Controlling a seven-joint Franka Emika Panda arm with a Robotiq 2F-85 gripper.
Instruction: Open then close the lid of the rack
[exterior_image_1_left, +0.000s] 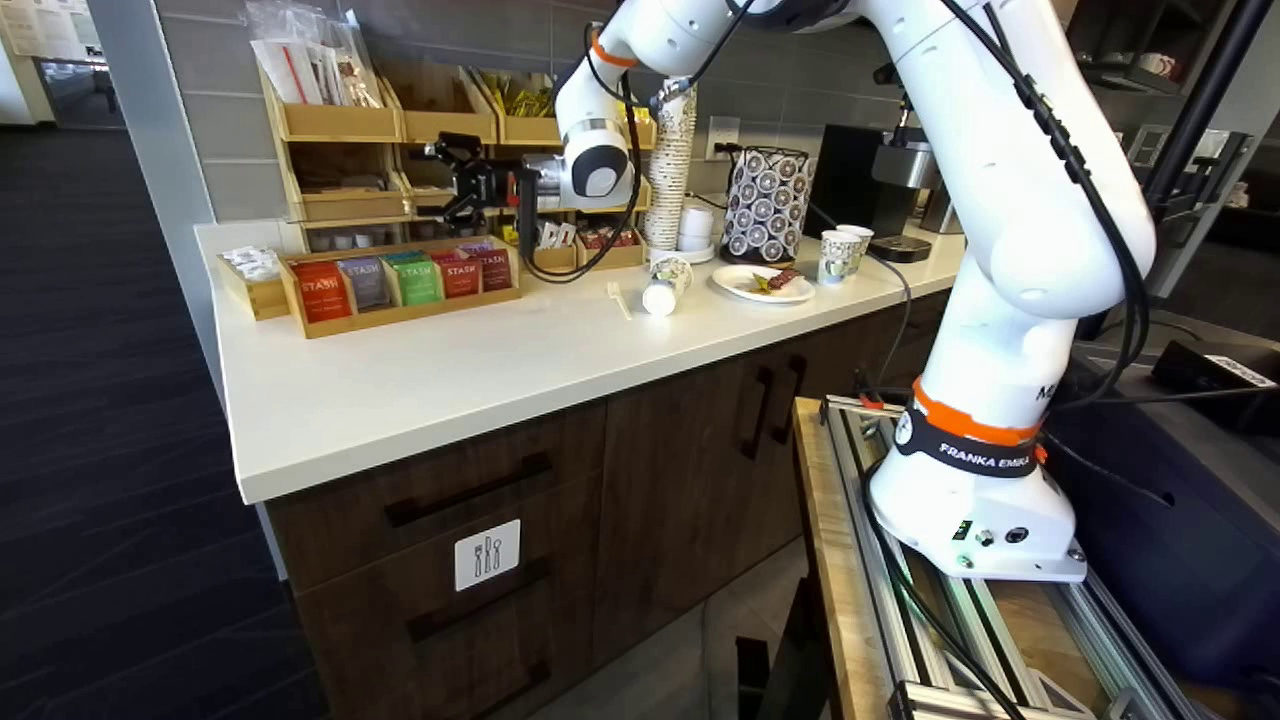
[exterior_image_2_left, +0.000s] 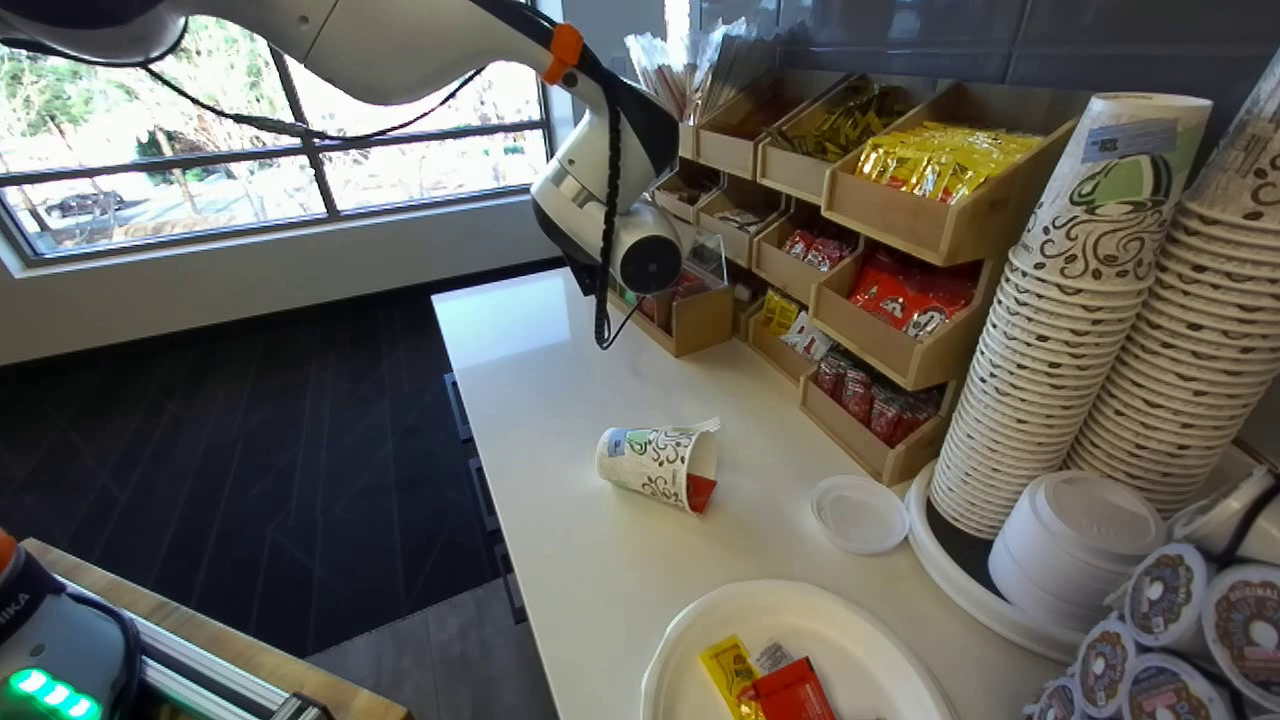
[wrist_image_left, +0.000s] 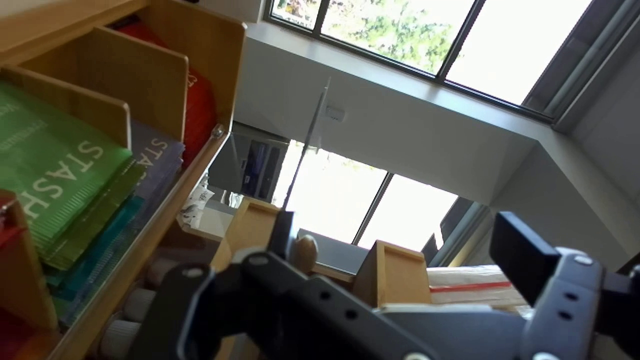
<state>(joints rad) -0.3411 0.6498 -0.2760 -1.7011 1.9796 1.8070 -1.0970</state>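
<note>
Holding gripper fingers apart beside raised clear lid of wooden tea-bag rack | apparently awaiting closing, opening done | likely needing gentle downward push

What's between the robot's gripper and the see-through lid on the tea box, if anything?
Nothing I can see. In the wrist view, the raised lid shows right beside a finger of the open gripper; whether they touch, I can't tell.

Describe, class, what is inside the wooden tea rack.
STASH tea packets sit in the tea rack, including red, green and purplish ones. The front ones mostly cover whatever lies behind them.
</note>
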